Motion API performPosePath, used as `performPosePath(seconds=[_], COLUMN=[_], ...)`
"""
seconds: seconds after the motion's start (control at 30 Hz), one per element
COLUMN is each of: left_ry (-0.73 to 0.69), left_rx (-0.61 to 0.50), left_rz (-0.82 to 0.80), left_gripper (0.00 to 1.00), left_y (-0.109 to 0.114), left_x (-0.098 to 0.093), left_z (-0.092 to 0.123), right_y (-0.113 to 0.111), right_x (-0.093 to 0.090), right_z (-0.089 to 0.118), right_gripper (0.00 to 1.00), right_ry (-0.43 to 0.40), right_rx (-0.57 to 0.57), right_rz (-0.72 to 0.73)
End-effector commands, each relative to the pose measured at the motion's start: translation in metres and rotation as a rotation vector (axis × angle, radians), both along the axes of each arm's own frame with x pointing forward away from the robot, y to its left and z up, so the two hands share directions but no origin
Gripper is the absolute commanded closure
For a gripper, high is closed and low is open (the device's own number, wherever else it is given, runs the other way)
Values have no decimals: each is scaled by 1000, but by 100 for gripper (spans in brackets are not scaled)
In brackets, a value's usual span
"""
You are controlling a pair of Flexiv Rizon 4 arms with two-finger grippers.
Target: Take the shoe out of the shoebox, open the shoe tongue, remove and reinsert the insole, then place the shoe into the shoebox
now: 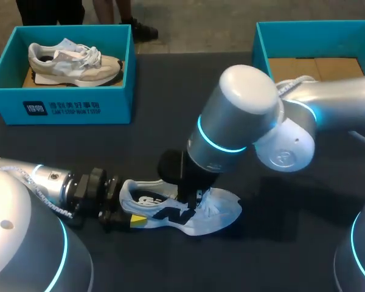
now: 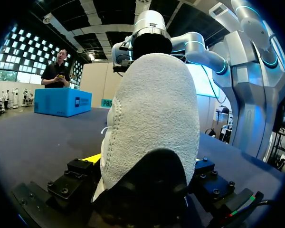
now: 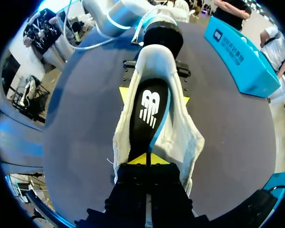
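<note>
Holds white mesh sneaker (image 1: 222, 213) upright, sole down, on dark table (image 1: 292, 255). Clamps left pincer (image 1: 131, 211) on sneaker heel, one yellow-tipped finger at each side. Grips forward end of black foam insole (image 3: 149, 107) inside sneaker opening with right pincer (image 3: 147, 159), positioned above sneaker, yellow tips pressed together, one insole edge raised.

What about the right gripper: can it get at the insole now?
Likely yes: the right gripper pinches the insole at its front end, the shoe gaping open, the left gripper clamping its heel.
</note>
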State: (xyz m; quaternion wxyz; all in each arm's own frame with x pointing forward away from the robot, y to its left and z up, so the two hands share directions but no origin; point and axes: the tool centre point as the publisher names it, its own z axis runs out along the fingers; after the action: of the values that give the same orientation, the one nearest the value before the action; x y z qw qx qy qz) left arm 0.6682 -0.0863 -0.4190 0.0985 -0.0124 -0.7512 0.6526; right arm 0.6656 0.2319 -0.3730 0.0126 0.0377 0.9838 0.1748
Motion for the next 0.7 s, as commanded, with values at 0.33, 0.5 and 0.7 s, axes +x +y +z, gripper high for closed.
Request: performPosePath(seconds=[0.33,0.5,0.7], left_ry=[1,1,1], left_rx=[2,2,2], left_rz=[3,3,3], left_gripper=[100,100,100], left_y=[-1,-1,-1], left_x=[1,1,1], left_z=[-2,-2,-2], right_y=[-24,-12,8], right_x=[-4,0,3], right_z=[-8,-1,13], right_gripper=[100,100,53], right_ry=[-35,-26,-42], right_rx=[197,95,-43], right_rz=[-37,-24,8])
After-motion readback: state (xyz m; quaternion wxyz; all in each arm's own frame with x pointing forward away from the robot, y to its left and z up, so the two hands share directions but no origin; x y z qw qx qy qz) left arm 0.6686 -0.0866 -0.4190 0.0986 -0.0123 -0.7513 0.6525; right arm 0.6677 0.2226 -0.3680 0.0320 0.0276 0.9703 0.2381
